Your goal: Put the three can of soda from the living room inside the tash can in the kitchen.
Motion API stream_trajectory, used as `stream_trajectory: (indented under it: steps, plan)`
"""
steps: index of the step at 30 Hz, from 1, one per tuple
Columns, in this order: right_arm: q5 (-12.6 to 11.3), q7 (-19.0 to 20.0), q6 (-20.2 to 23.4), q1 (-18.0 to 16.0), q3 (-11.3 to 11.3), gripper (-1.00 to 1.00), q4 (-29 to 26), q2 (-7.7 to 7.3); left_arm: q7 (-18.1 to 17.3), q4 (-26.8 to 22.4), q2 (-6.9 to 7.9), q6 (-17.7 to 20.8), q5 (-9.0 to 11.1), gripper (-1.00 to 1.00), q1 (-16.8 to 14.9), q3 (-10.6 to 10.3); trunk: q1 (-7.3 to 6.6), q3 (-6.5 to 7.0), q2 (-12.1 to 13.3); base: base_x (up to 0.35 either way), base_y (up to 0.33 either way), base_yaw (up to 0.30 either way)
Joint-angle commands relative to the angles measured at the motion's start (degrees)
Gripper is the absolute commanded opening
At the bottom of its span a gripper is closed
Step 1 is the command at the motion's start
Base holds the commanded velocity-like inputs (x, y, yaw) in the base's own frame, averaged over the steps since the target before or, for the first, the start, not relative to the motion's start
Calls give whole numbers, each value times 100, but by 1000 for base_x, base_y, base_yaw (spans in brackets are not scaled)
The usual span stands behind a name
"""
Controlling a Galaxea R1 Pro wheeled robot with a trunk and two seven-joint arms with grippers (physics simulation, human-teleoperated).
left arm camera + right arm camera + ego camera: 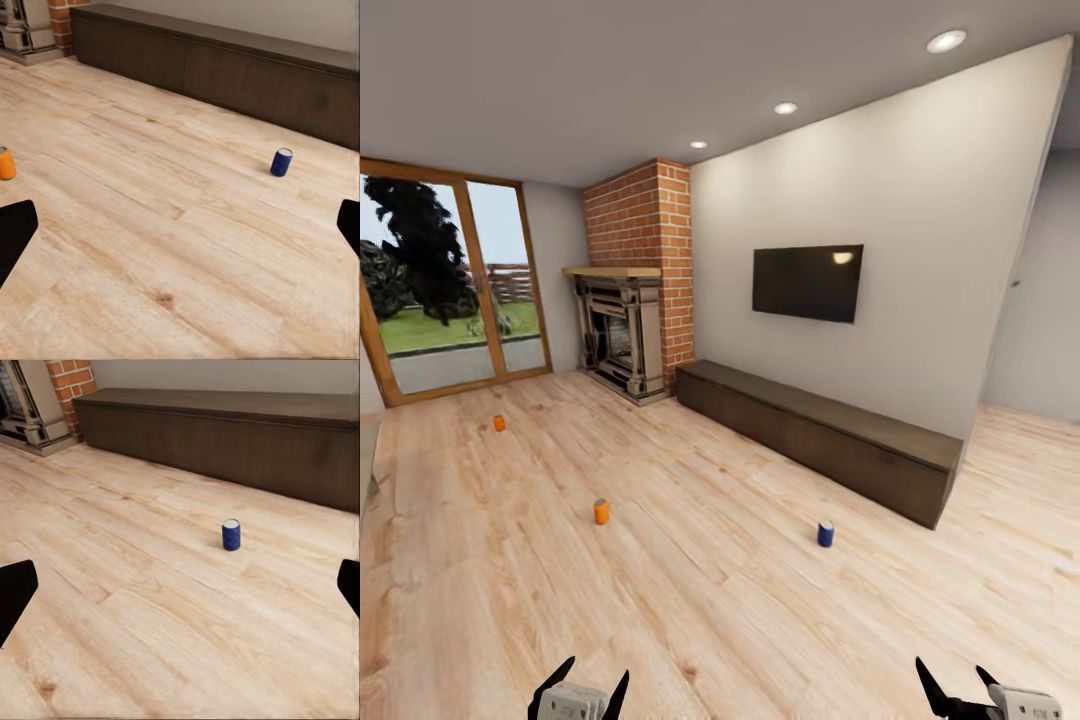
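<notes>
Two orange soda cans stand upright on the wood-plank floor of the living room: a nearer can (pixel 601 512) (pixel 7 163) ahead of my left gripper and a farther can (pixel 499 423) towards the glass doors. A blue can (pixel 826 534) (pixel 281 162) (pixel 231 535) stands in front of the low cabinet. My left gripper (pixel 578 690) (pixel 180 225) and right gripper (pixel 960 690) (pixel 180 585) hang low, open and empty, well short of all the cans. The tash can and the kitchen are out of view.
A long dark low cabinet (pixel 830 440) runs along the white wall under a television (pixel 807 282). A brick fireplace (pixel 630 330) fills the corner beside wood-framed glass doors (pixel 450 280). A passage (pixel 1040 330) opens at the right past the wall's end.
</notes>
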Motion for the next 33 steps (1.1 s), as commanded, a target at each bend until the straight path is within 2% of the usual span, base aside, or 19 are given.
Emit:
stream_trajectory:
  steps: [1, 33]
  plan:
    - [0, 0, 0, 0, 0, 100, 1, 0, 0, 0, 0, 0, 0, 100, 0, 0, 0, 2, 0, -245, -215, -246]
    - [0, 0, 8, -8, 0, 100, 32, 0, 0, 0, 4, 0, 3, 100, -1, 0, 0, 50, 0, -245, -215, -247]
